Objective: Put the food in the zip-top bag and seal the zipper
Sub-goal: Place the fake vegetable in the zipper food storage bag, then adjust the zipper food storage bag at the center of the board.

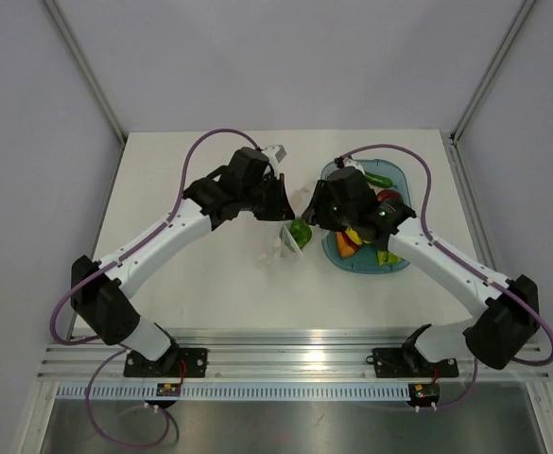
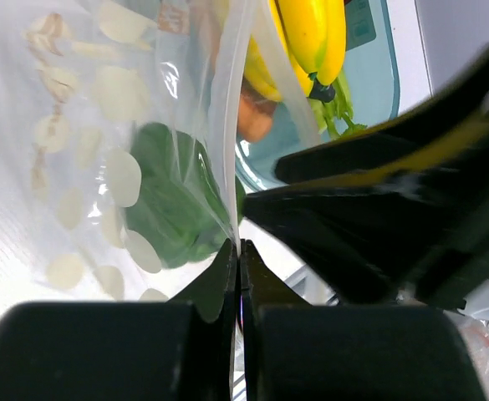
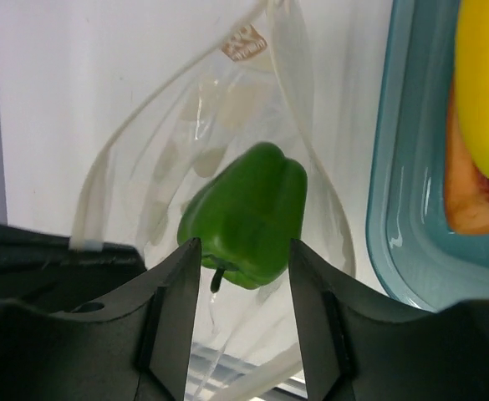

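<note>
Left pincer (image 2: 237, 248) tight on zip-top bag (image 2: 102, 125) edge

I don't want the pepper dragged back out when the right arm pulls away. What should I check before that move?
1. Left tool pinching the bag edge: ok, jaws closed on the film.
2. Bag mouth open: ok, the zipper strip loops wide around the green pepper.
3. Pepper inside the bag: ok, the left wrist view shows it through the printed film.
4. Right tool free of the pepper: cannot tell, its fingers flank it closely.
5. Next food ready: ok, the banana lies in the teal tray.
</note>
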Controlling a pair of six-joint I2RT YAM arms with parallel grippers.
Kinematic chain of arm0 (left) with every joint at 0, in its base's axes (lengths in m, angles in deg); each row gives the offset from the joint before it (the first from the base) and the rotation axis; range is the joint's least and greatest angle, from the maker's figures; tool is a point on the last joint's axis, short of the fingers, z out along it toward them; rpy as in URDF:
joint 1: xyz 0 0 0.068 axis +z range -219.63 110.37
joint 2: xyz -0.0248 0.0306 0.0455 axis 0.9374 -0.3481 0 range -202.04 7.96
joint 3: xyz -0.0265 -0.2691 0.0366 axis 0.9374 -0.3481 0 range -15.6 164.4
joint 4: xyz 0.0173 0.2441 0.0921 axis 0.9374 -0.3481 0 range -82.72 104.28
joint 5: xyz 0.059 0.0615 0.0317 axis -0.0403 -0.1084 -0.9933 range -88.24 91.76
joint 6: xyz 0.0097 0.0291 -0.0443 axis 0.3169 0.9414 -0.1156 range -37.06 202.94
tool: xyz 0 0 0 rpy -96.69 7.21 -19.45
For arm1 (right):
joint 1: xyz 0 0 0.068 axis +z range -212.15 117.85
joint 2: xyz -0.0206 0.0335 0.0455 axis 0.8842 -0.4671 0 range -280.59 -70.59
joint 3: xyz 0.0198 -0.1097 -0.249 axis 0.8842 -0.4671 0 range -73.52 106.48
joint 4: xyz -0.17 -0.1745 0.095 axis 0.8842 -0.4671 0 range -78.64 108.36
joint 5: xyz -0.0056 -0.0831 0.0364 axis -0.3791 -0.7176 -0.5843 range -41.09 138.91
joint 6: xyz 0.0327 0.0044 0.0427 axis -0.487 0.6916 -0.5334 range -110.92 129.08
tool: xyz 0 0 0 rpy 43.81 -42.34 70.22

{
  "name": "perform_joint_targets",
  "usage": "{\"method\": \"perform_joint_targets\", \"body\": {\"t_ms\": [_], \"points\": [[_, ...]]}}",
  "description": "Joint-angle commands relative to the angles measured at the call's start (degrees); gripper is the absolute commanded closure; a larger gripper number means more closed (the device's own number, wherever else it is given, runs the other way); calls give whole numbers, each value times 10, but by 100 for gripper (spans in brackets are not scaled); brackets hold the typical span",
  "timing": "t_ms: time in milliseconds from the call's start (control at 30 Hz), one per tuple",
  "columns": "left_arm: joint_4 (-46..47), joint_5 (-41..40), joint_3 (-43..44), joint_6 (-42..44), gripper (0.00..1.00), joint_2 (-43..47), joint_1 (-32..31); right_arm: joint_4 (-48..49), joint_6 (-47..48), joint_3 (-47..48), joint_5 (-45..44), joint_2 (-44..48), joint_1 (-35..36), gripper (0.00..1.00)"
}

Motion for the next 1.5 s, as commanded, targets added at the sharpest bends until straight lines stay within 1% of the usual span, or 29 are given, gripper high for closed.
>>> {"method": "perform_joint_targets", "body": {"t_ms": [0, 100, 133, 200, 367, 500, 600, 733, 767, 900, 933, 967, 1067, 1133, 1233, 1267, 1367, 1400, 1467], "points": [[37, 6, 9, 23, 100, 30, 4, -9, 10, -7, -71, 73, 5, 47], [34, 5, 8, 28, 100, 32, 4, -29, 6, -19, -77, 75, 5, 42], [34, 4, 7, 29, 100, 33, 4, -34, 3, -22, -73, 73, 4, 35], [33, 3, 5, 31, 100, 37, 4, -43, -8, -30, -69, 63, 4, 32], [32, 1, 2, 30, 100, 41, 5, -7, -35, -70, -59, 66, 4, 33], [31, -3, -2, 32, 100, 42, 5, -14, -39, -73, -47, 70, 4, 35], [31, -8, -7, 33, 100, 41, 6, 5, -36, -74, -35, 99, 4, 38], [32, -11, -21, 35, 100, 44, 7, -13, -28, -49, -39, 128, 4, 41], [32, -13, -23, 35, 100, 47, 8, -7, -29, -50, -45, 147, 4, 41], [31, -16, -24, 36, 100, 50, 9, 8, -39, -87, -97, 191, 4, 35], [29, -19, -23, 39, 100, 51, 9, -6, -40, -86, -101, 190, 3, 30], [29, -23, -24, 39, 100, 52, 10, -14, -39, -85, -102, 178, 4, 28], [32, -23, -24, 43, 100, 57, 12, -17, -31, -79, -60, 138, 4, 23], [31, -22, -20, 44, 100, 57, 12, -12, -28, -69, -21, 115, 4, 22], [30, -18, -20, 45, 100, 56, 13, 12, -28, -67, 7, 85, 4, 23], [30, -17, -22, 44, 100, 57, 14, 15, -28, -64, 7, 69, 4, 26], [31, -18, -26, 45, 100, 60, 15, 12, -32, -61, 7, 40, 4, 51], [29, -22, -26, 46, 100, 60, 16, 15, -35, -62, 5, 39, 5, 80], [26, -26, -32, 50, 100, 60, 20, 24, -34, -60, 1, 43, 4, 94]]}}
